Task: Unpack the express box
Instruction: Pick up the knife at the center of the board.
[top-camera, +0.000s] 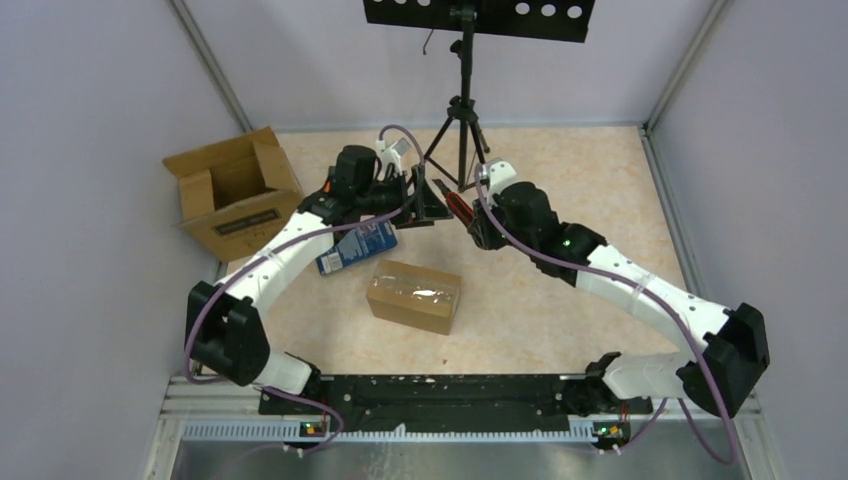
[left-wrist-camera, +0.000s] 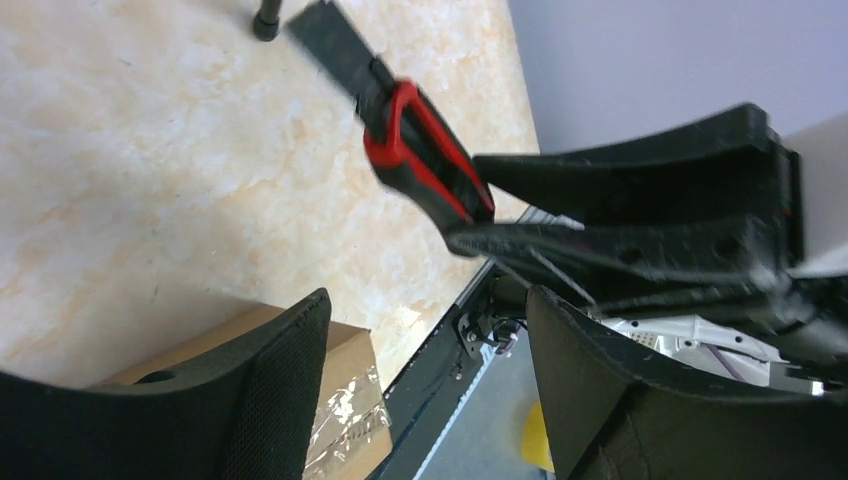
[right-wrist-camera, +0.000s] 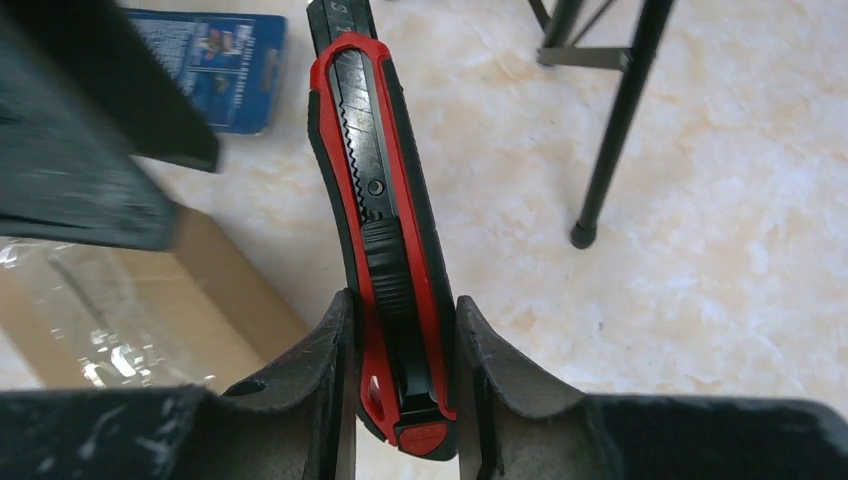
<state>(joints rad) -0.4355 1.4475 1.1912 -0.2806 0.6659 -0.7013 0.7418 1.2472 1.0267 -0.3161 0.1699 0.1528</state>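
Right gripper (right-wrist-camera: 402, 306): jaws closed on the handle end of a red-and-black utility knife (right-wrist-camera: 375, 200), held above the table (top-camera: 560, 300). Left gripper (left-wrist-camera: 425, 300): jaws wide apart and empty, close to the knife's far end. The taped express box (top-camera: 414, 296) lies sealed at mid-table, near a blue packet (top-camera: 357, 247).

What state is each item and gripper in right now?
right gripper: shut on the red-and-black utility knife
left gripper: open, empty
red-and-black utility knife: held, handle end clamped
small brown cardboard box: taped shut
larger brown cardboard box: flaps open
blue flat packet: lying flat
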